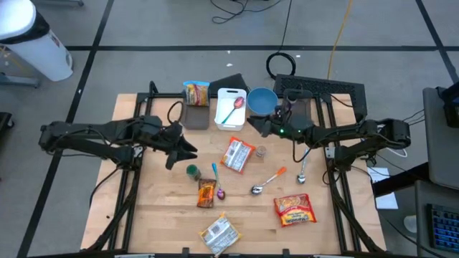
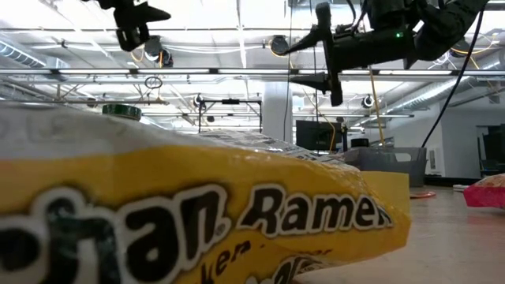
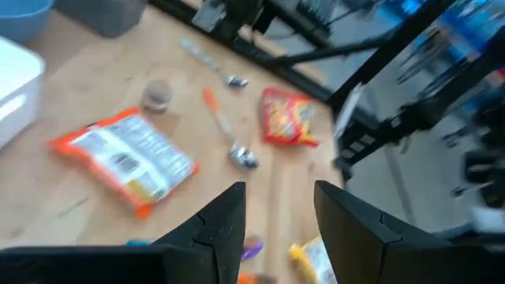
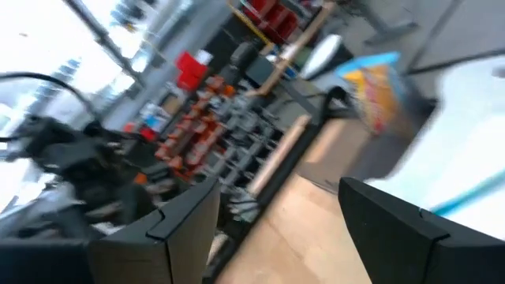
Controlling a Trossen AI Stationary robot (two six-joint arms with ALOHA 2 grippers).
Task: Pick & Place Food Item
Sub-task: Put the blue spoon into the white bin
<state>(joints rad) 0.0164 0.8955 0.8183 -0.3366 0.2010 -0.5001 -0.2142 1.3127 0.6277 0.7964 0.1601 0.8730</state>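
While both arms hang above the table (image 1: pixel 158 215), your left gripper (image 1: pixel 188 148) and right gripper (image 1: pixel 258 123) have jaws spread, empty, with bare wood between the packets.

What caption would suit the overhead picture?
Two robot arms hover with open pincers, left pincer and right pincer, above a wooden table strewn with snack packets and spoons.

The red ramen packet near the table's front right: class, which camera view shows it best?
The high view: the red ramen packet lies whole and unobstructed on the wooden table. The left wrist view shows it small and blurred; the low view catches only an edge at far right; the right wrist view misses it.
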